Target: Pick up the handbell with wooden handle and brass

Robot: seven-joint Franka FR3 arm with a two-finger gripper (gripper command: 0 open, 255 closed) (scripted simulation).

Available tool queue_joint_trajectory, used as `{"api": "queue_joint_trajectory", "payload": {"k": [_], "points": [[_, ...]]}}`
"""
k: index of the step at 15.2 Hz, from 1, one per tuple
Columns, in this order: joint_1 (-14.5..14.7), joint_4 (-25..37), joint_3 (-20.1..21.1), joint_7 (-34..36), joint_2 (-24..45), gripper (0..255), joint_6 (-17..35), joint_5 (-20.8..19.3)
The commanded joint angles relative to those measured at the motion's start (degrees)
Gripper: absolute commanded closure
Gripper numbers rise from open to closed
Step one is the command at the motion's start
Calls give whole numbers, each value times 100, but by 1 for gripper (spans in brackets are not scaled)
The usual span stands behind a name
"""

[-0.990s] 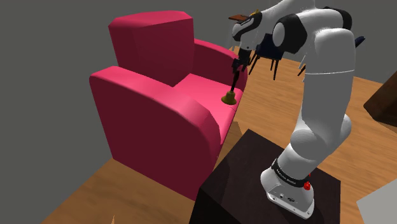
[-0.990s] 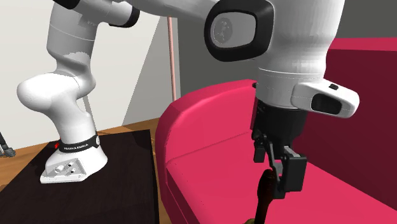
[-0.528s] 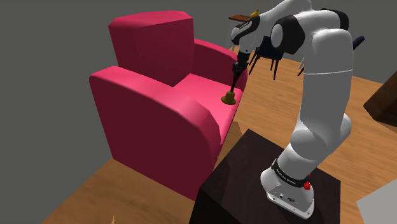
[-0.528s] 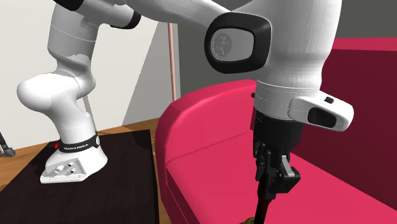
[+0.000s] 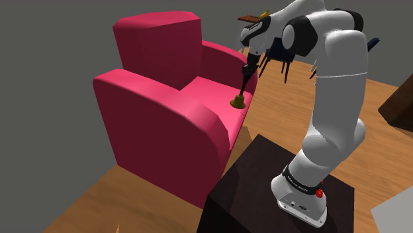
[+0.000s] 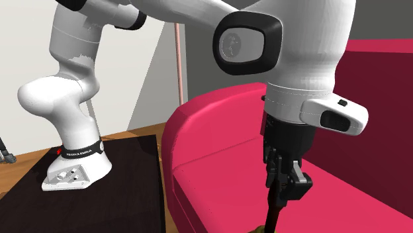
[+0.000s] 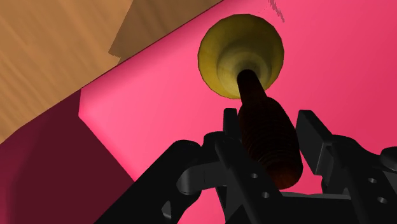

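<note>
**Asker:** Where is the handbell?

**Me:** The handbell (image 5: 237,100) stands upright at the front edge of the seat (image 5: 210,91) of a pink-red armchair (image 5: 155,112), on the side facing my stand (image 5: 265,179). Its golden, brass-looking mouth rests on the cushion. The dark reddish-brown handle (image 7: 267,137) points up toward my wrist.

**Asker:** And your fingers?

**Me:** My black fingers (image 7: 312,137) reach down from above, one on each side of the handle, pinching it near its top. In the wrist view, one finger plainly presses the handle. The other looks to be touching it, and I can make out no gap.

**Asker:** What has just changed?

**Me:** A second ago my hand sat a little higher and the fingers stood wider, one of them clear of the handle. Half a second ago they had dropped and closed in. Since then nothing has moved — arm, fingers and bell all sit the same.

**Asker:** What does that mean for the task?

**Me:** I judge the grip made and settled, but the bell is not yet off the cushion. What remains is a straight lift. The weight hangs well below my pinch — so a tilt could let the bell swing or slip.
</note>
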Motion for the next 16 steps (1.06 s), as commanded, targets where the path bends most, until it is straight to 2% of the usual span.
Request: {"api": "queue_joint_trajectory", "payload": {"k": [1, 14, 16], "points": [[2, 61, -17, 16, -41, 255, -99, -29], [10, 682, -118, 148, -320, 255, -958, -219], [9, 691, -119, 149, -322, 255, -969, -220]]}}
